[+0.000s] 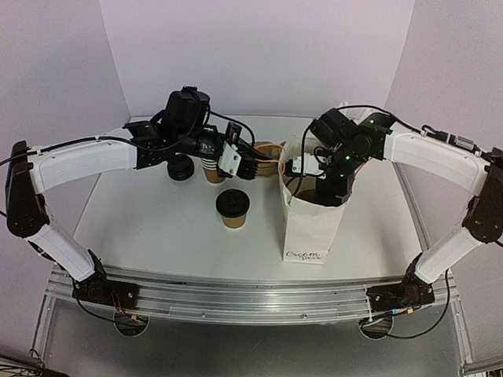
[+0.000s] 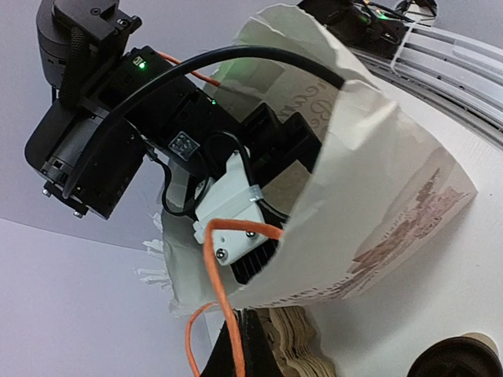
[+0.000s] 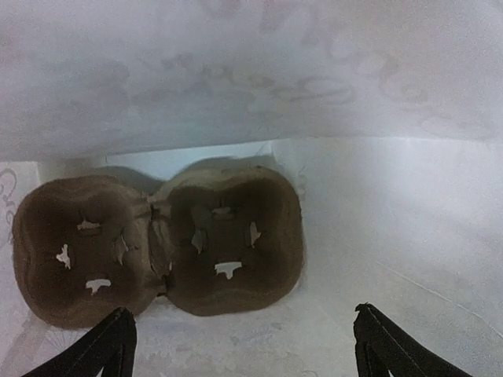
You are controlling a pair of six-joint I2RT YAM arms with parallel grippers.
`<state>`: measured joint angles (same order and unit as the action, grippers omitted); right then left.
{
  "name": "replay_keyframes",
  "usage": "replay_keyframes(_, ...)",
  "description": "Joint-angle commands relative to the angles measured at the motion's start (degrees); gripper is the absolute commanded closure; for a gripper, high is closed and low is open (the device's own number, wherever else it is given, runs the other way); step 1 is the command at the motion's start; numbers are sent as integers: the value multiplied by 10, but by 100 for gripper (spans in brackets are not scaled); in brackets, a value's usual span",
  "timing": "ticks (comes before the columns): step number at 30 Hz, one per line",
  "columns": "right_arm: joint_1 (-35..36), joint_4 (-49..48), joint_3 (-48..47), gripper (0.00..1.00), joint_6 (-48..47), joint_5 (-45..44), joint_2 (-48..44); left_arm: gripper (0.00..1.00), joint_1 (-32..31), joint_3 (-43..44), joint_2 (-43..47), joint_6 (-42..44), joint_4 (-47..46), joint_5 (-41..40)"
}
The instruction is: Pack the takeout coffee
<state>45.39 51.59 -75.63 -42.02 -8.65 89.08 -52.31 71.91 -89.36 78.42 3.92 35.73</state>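
A: Where are the right gripper (image 3: 240, 349) fingers?

B: Down inside the mouth of the white paper bag (image 1: 308, 228), spread wide apart and gripping nothing. The wrist view looks straight to the bag's floor.

A: What is in the bag?

B: A brown pulp two-cup carrier (image 3: 157, 247), lying flat on the bottom, below and ahead of the open fingertips. Both wells show their bare slotted bottoms.

A: And the left gripper (image 1: 250, 166)?

B: Fingers pressed together with nothing between them, hovering just outside the bag's left wall. A stack of pulp carriers (image 1: 267, 155) sits just past its fingertips.

A: Where is the takeout coffee (image 1: 233, 206)?

B: Standing upright on the table (image 1: 157, 228) with its black lid on, outside the bag. It is near the left gripper, on the side toward the arm bases, and touches neither gripper. The bag wall stands between it and the right gripper.

A: Anything else close to the left gripper?

B: A stack of black lids (image 1: 181, 168) and a lidless brown cup (image 1: 212, 171) stand under its wrist. Whether that cup tops a stack, I cannot tell.
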Motion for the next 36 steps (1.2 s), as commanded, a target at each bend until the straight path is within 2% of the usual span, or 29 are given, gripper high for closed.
replay_keyframes(1, -22, 2, 15, 9, 15, 20, -14, 100, 9, -4, 40, 29, 39, -10)
replay_keyframes(8, -38, -6, -37, 9, 54, 138, -40, 100, 9, -8, 35, 31, 35, 6)
replay_keyframes(17, -38, -10, -74, 9, 63, 203, -74, 100, 9, 4, 22, 22, 31, 19)
replay_keyframes(30, -46, -23, -118, 8, 106, 189, -81, 100, 19, 11, 12, -8, 15, 20)
replay_keyframes(36, -50, -73, -168, 8, 183, 189, -78, 100, 45, 16, 6, -22, 2, 44)
